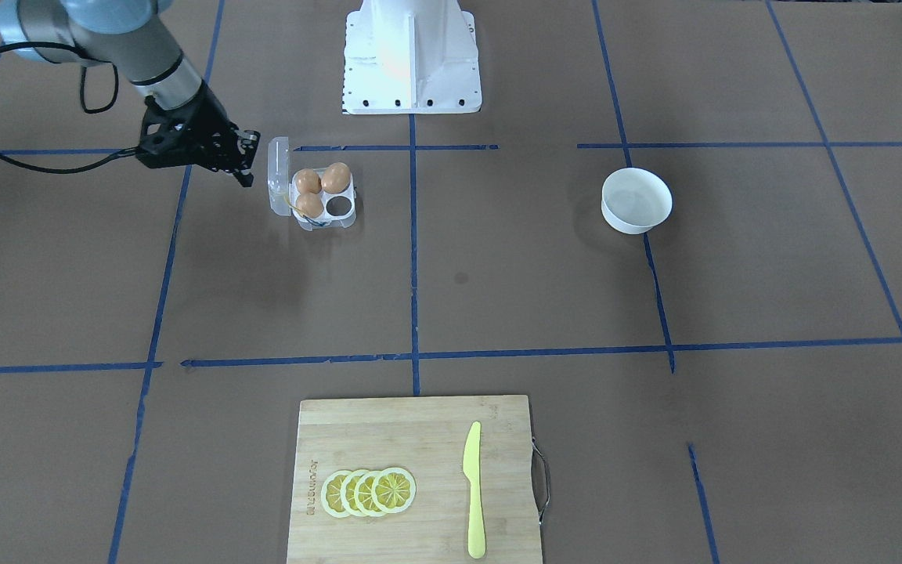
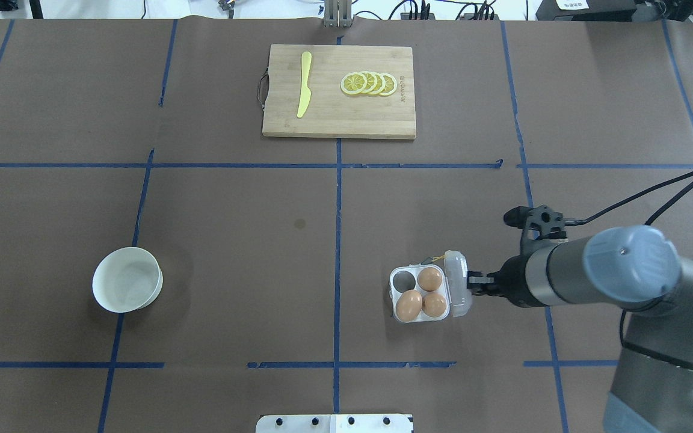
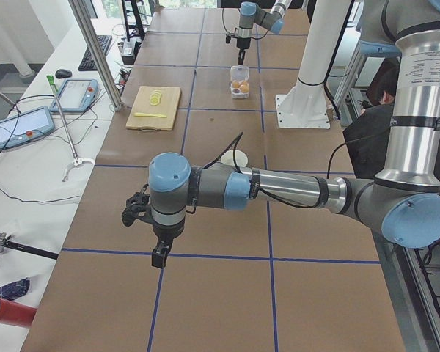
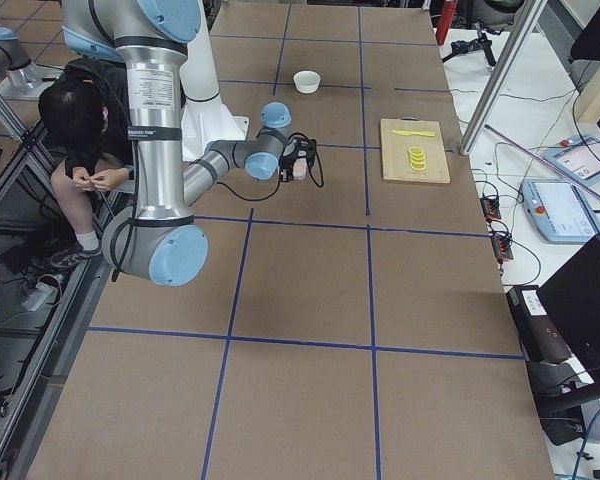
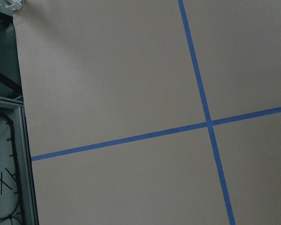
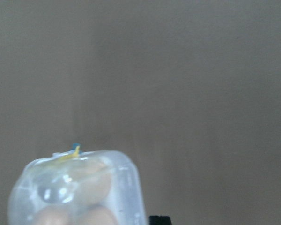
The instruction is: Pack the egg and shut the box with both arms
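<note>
The clear box (image 1: 312, 193) sits open with its lid (image 1: 279, 168) standing up on the side nearest my right gripper. Three orange-brown eggs fill three cups, one of them the egg (image 1: 308, 181); the fourth cup (image 1: 339, 205) is empty. In the overhead view the box (image 2: 421, 293) and its lid (image 2: 458, 282) show the same. My right gripper (image 1: 246, 160) (image 2: 473, 282) is just behind the lid, fingers together and holding nothing. The right wrist view looks over the lid (image 6: 79, 192). My left gripper (image 3: 159, 255) hangs far from the box; I cannot tell if it is open.
A white bowl (image 1: 636, 201) stands empty on my left side. A wooden cutting board (image 1: 498, 439) on the operators' side carries lemon slices (image 1: 369, 492) and a yellow knife (image 1: 473, 489). The white base (image 1: 412, 55) is behind the box. The left wrist view shows brown table, blue tape and the table's metal edge with cables.
</note>
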